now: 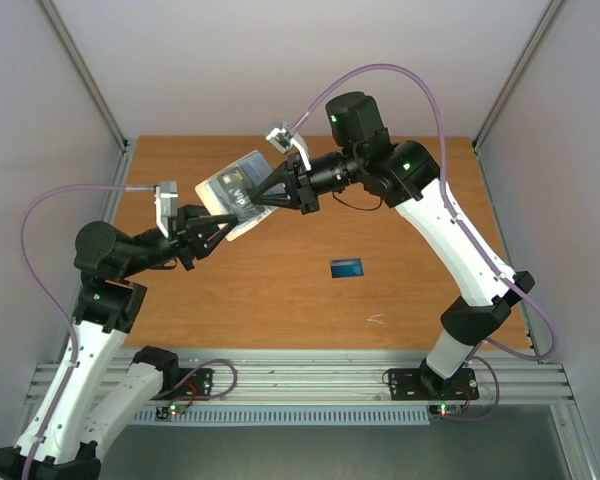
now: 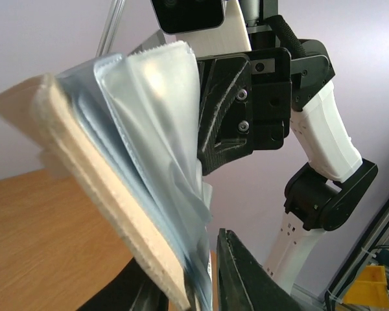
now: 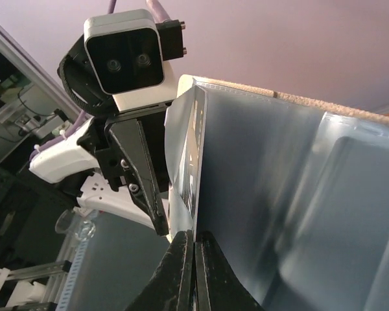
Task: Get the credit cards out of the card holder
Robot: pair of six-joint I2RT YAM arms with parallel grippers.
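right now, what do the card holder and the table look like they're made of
Card holder: beige outer looks like soft fabric or felt, matte with a fuzzy edge; inner sleeves look like clear glossy plastic, wrinkled and see-through. Table: probably wood-look laminate, smooth orange-brown with faint grain.

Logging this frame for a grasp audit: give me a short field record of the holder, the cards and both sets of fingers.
card holder: in the air above the table, spread open, between both arms
blue card: flat on the table, outside the holder
black card: inside the holder
left fingers: astride the holder's lower edge; grip unclear
right fingers: shut on a thin sleeve edge
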